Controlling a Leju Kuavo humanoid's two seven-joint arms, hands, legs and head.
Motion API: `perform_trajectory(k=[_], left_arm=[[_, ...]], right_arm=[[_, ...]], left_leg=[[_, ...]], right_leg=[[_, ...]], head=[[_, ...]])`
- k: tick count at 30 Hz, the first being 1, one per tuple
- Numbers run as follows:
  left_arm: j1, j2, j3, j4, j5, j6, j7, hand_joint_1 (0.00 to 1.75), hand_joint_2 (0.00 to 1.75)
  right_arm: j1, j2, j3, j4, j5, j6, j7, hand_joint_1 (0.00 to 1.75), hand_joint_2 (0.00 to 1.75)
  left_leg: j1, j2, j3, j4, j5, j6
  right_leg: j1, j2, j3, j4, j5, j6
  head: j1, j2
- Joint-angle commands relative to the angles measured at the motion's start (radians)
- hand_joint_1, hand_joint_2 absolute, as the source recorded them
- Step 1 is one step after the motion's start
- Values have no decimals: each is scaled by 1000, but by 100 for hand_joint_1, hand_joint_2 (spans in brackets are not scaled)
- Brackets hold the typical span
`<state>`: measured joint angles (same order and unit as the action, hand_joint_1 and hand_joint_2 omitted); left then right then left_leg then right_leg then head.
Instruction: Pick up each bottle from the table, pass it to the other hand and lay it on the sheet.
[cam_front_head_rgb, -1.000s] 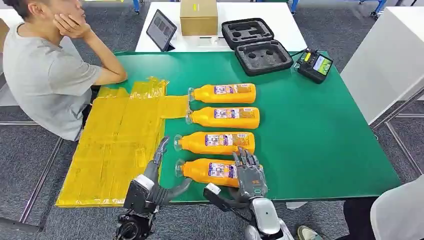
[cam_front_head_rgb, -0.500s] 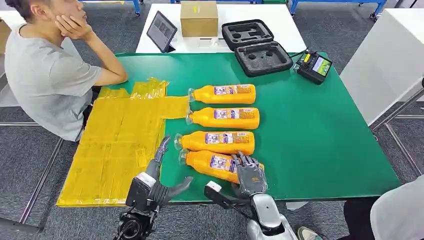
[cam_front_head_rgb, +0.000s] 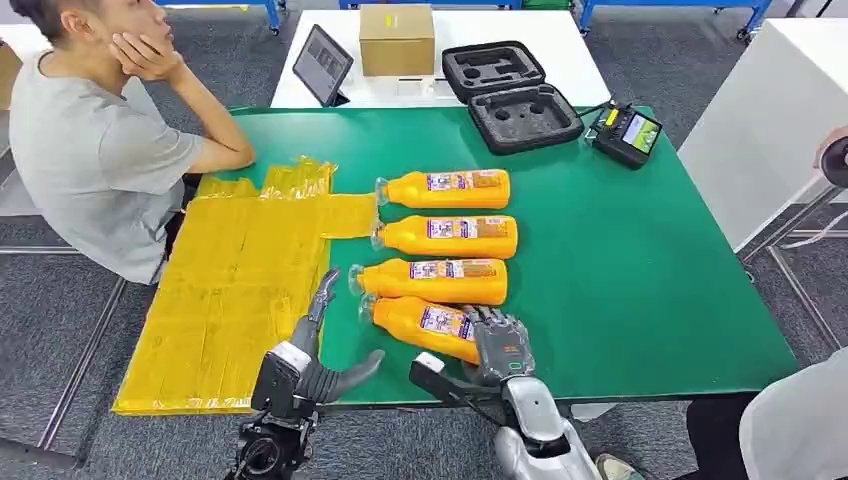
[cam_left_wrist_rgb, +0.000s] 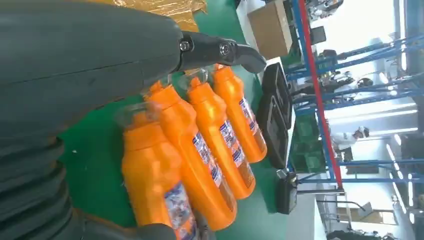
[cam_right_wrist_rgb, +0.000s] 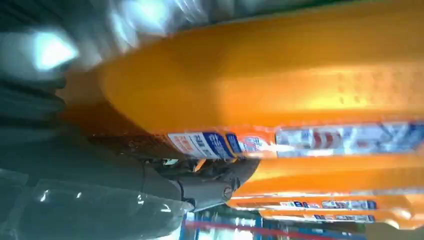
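Bottles lie in a row of four on the green desk (cam_front_head_rgb: 650, 280), all on their sides with caps toward the yellow sheet (cam_front_head_rgb: 235, 290) that covers the desk's left part. We grip the nearest bottle (cam_front_head_rgb: 425, 326) with our right hand (cam_front_head_rgb: 500, 345), fingers curled over its base end close to the front edge; it lies tilted, its cap end close against the second bottle (cam_front_head_rgb: 435, 281), and we cannot tell whether it is off the desk. In the right wrist view this bottle's orange body (cam_right_wrist_rgb: 280, 85) sits right against the hand, label showing, with the other bottles beyond it. Our left hand (cam_front_head_rgb: 325, 350) hovers at the front edge between the sheet and the nearest bottle's cap, spread wide and holding nothing, one finger (cam_front_head_rgb: 324, 296) pointing up toward the caps and the thumb out toward the bottle. In the left wrist view its dark finger (cam_left_wrist_rgb: 225, 50) reaches across the bottle caps. The third bottle (cam_front_head_rgb: 450, 236) and the fourth bottle (cam_front_head_rgb: 445, 187) lie parallel farther back, both caps just at the sheet's right flap. No bottle rests fully on the sheet. At the back edge sit a black foam case (cam_front_head_rgb: 512, 95), a tablet (cam_front_head_rgb: 322, 62) and a cardboard box (cam_front_head_rgb: 397, 38), and a black controller (cam_front_head_rgb: 626, 133) lies near the back right corner. A person (cam_front_head_rgb: 95, 150) in a grey shirt sits at the left edge, elbow on the desk.
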<state>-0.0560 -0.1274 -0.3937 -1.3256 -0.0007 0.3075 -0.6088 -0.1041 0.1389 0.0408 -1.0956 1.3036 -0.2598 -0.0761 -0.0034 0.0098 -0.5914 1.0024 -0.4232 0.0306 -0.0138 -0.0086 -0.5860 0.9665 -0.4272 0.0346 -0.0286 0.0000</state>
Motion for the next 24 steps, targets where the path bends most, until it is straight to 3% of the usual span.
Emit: perform_trajectory(k=[1, 3, 10, 16, 22, 24], left_arm=[[-2, 4, -12, 37, 21, 14, -43, 0, 175], [-1, 4, -13, 35, 23, 18, -55, 0, 175], [-9, 1, -15, 39, 29, 27, -65, 0, 175], [-11, -1, -13, 41, 32, 37, -74, 0, 175], [-3, -42, 24, -35, 45, 163, -89, 0, 175], [-20, -45, 13, 16, 129, 111, -70, 0, 175]], right_arm=[[-12, 2, -159, 254, -437, 68, -351, 175, 175], [-12, 5, -168, 257, -474, 62, -386, 175, 175], [-12, 12, -177, 241, -533, 60, -419, 175, 175], [-11, 15, -179, 231, -564, 52, -439, 175, 175], [-18, 27, -202, 194, -664, 4, -492, 175, 175], [-18, 33, -211, 176, -704, -12, -522, 175, 175]], left_leg=[[1, 0, 2, -2, 0, -1], [2, 5, 6, -1, -3, 0], [2, 4, 10, -2, -1, -2], [4, 5, 10, -1, -1, -2], [4, 6, 7, 1, -1, -2], [4, 5, 6, 1, -1, -2]], right_leg=[[1, 1, 3, -3, 2, -1], [2, 6, 7, -2, 1, -1], [3, 5, 19, -3, 3, -2], [4, 5, 19, -2, 3, -3], [4, 6, 16, 0, 3, -2], [4, 6, 15, 0, 3, -3]], head=[[0, 0], [0, 0], [0, 0], [0, 0], [0, 0], [0, 0]])
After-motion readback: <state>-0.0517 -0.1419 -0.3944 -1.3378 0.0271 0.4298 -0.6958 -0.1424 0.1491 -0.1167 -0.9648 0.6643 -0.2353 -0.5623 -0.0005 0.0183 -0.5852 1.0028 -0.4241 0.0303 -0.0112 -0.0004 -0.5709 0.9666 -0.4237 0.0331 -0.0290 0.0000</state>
